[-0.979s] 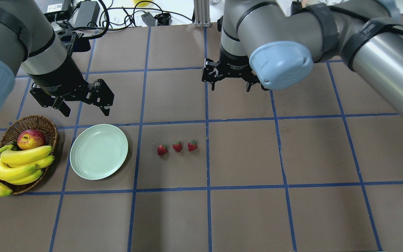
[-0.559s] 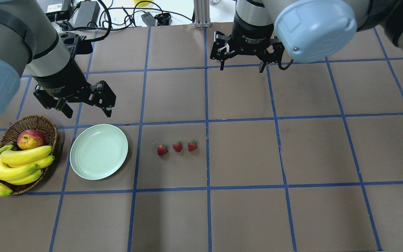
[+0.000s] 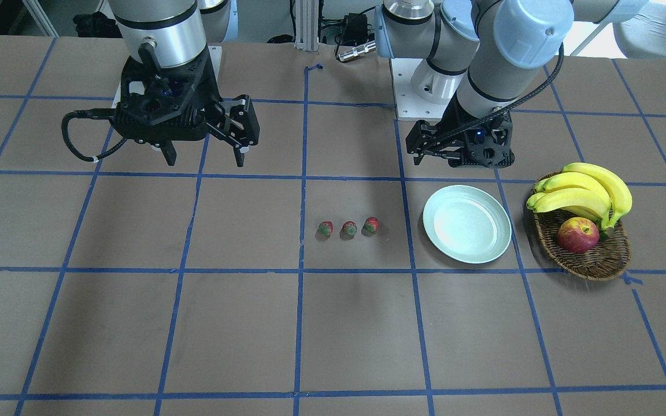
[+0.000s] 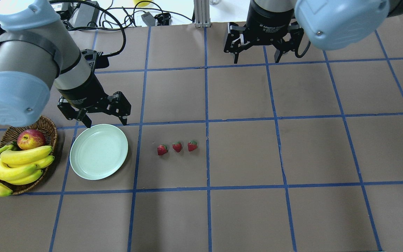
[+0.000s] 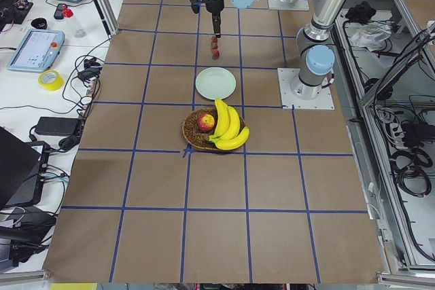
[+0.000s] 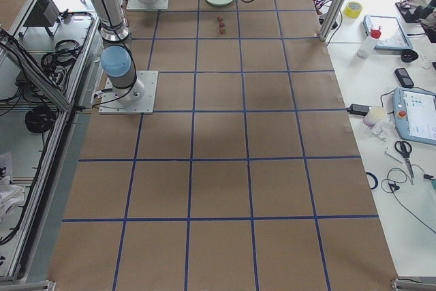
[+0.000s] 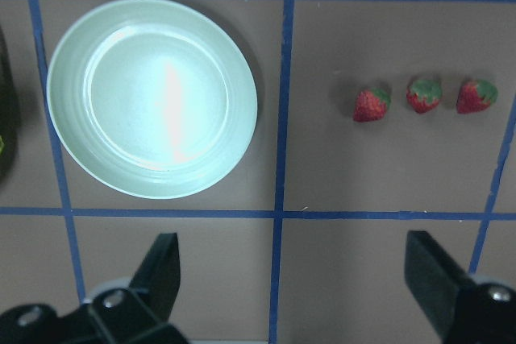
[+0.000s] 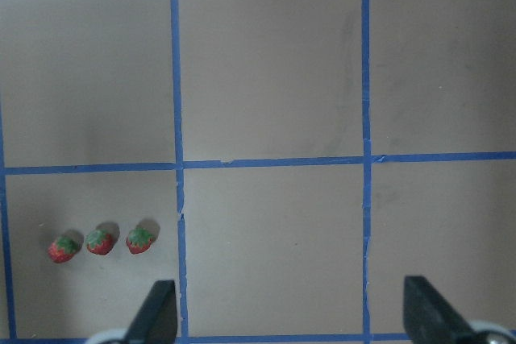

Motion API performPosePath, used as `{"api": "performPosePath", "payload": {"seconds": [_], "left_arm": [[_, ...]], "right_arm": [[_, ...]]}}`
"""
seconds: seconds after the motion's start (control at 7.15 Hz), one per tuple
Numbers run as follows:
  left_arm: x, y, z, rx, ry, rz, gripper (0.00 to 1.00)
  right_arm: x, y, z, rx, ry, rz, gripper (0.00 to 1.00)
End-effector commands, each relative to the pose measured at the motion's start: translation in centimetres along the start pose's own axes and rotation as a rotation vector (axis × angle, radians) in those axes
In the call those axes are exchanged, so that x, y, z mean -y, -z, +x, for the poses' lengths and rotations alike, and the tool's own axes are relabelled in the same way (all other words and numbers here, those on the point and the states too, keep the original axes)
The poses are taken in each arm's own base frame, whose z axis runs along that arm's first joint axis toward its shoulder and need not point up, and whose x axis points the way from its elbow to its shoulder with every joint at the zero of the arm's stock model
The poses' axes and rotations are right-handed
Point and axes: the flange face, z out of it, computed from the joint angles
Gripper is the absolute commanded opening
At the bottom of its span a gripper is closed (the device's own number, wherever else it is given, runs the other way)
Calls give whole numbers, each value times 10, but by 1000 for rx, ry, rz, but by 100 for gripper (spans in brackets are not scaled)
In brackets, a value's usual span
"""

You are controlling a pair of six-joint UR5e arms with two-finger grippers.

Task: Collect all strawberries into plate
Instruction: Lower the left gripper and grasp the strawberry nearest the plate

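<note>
Three small red strawberries (image 4: 177,146) lie in a row on the brown table, also seen in the front view (image 3: 348,229), the left wrist view (image 7: 424,94) and the right wrist view (image 8: 100,241). The empty pale mint plate (image 4: 99,152) lies to their left, a short gap away; it also shows in the front view (image 3: 466,232) and the left wrist view (image 7: 151,97). My left gripper (image 4: 106,123) is open and empty, hovering over the plate's far rim. My right gripper (image 4: 256,57) is open and empty, high near the table's back edge, well away from the berries.
A brown wicker basket (image 4: 49,126) with a red apple (image 4: 30,139) and a bunch of bananas (image 4: 16,164) stands just left of the plate. Cables and power bricks (image 4: 86,14) lie beyond the table's back edge. Blue tape lines grid the table.
My left gripper has moved right and down the overhead view to the plate's far rim. My right gripper has moved up and right in that view, away from the strawberries.
</note>
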Motion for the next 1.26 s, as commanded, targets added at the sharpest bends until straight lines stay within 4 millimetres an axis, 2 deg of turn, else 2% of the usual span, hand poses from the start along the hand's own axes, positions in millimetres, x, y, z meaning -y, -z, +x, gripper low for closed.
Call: {"api": "performPosePath", "payload": {"seconds": [0.0,0.14,0.28,0.42,0.56,0.7,1.12], "left_arm": [[1,-45,30,3,-56,23,100],[4,-75,34,-1,-63,47,100],[-2,-105,34,-1,-67,32,100],[-3,-129,35,-1,-72,35,100],[1,-142,37,-9,-75,31,100],[4,-152,40,-29,-79,12,94],[20,-182,59,-47,-122,42,92]], "right_arm": [[0,14,45,-14,46,-27,100],[-1,23,70,-19,20,-29,100],[-8,22,74,-14,9,-58,100],[-23,13,75,-12,4,-69,98],[-32,15,77,-18,-1,-40,100],[-31,18,75,-16,2,-17,100],[-27,13,73,-3,4,15,100]]}}
